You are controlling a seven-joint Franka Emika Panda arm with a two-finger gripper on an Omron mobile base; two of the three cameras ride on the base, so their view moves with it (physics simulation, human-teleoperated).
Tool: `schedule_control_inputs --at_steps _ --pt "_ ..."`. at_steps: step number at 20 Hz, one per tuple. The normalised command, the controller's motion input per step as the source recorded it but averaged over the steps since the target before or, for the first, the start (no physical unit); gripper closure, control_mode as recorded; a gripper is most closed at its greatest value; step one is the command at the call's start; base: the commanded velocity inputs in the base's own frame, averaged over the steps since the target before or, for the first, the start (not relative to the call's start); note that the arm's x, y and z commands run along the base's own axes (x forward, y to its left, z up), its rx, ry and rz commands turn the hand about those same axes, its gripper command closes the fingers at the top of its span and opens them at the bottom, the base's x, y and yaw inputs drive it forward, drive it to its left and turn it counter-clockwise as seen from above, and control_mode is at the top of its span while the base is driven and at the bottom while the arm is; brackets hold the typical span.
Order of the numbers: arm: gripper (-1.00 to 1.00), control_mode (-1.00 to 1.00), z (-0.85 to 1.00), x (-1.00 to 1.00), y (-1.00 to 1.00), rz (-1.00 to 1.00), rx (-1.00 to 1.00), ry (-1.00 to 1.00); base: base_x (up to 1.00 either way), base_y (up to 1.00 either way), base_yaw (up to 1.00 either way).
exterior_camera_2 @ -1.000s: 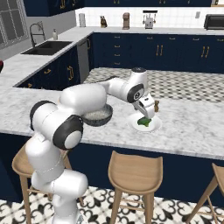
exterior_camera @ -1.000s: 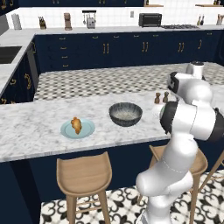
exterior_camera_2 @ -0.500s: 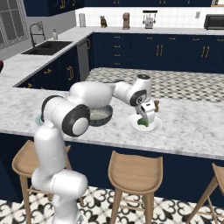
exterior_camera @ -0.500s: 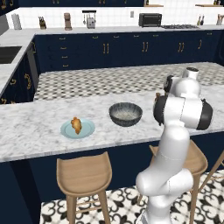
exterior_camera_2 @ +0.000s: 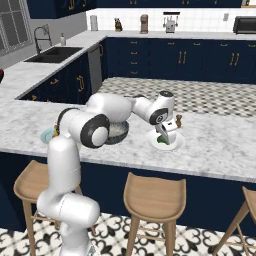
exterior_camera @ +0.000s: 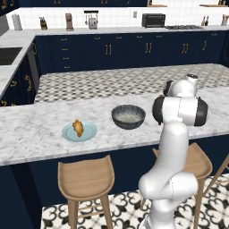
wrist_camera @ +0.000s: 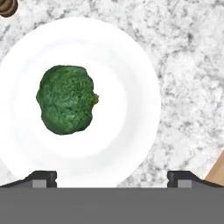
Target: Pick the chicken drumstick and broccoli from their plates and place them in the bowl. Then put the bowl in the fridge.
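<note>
The dark green broccoli point(wrist_camera: 66, 99) lies left of centre on the white plate point(wrist_camera: 131, 83). My gripper point(wrist_camera: 112, 179) hangs open just above that plate, with its fingertips point(wrist_camera: 42, 177) spread wide and nothing between them. From the right base view the gripper point(exterior_camera_2: 165, 135) stands over the white plate point(exterior_camera_2: 172, 146) and the broccoli point(exterior_camera_2: 160, 141). The chicken drumstick point(exterior_camera: 78, 128) rests on the pale blue plate point(exterior_camera: 90, 132). Between the two plates sits the dark speckled bowl point(exterior_camera: 128, 116), holding nothing. The fridge is out of view.
Small brown shakers point(exterior_camera_2: 178, 120) stand just behind the white plate; one shows as the shaker point(wrist_camera: 8, 6) in the hand view. Wooden stools point(exterior_camera: 85, 176) line the counter's front edge. A sink point(exterior_camera_2: 55, 52) lies in the far left counter.
The arm has swung round and the hand has come down a little closer over the white plate and broccoli. The jaws have stayed open. Nothing on the counter has moved.
</note>
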Motion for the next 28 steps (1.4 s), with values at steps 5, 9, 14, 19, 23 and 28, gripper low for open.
schedule_control_inputs --at_steps 5,9,14,19,23,28 --pt "-1.0 -1.0 -0.21 0.47 0.0 0.0 0.04 0.0 0.0 0.0 0.0" --pt "-1.0 -1.0 -0.29 0.45 0.0 0.0 0.0 0.0 0.0 0.0 0.0" --pt "-1.0 -1.0 -0.26 0.43 -0.01 0.0 0.0 0.0 0.0 0.0 0.0" --pt "-1.0 -1.0 -0.24 0.1 -0.12 0.0 0.0 0.0 0.0 0.0 0.0" --pt "-1.0 -1.0 -0.34 0.0 -0.19 -0.03 -0.01 0.0 0.0 0.0 0.0" --pt "1.0 -1.0 -0.44 0.06 0.15 -0.02 0.0 -0.01 0.0 0.0 0.0"
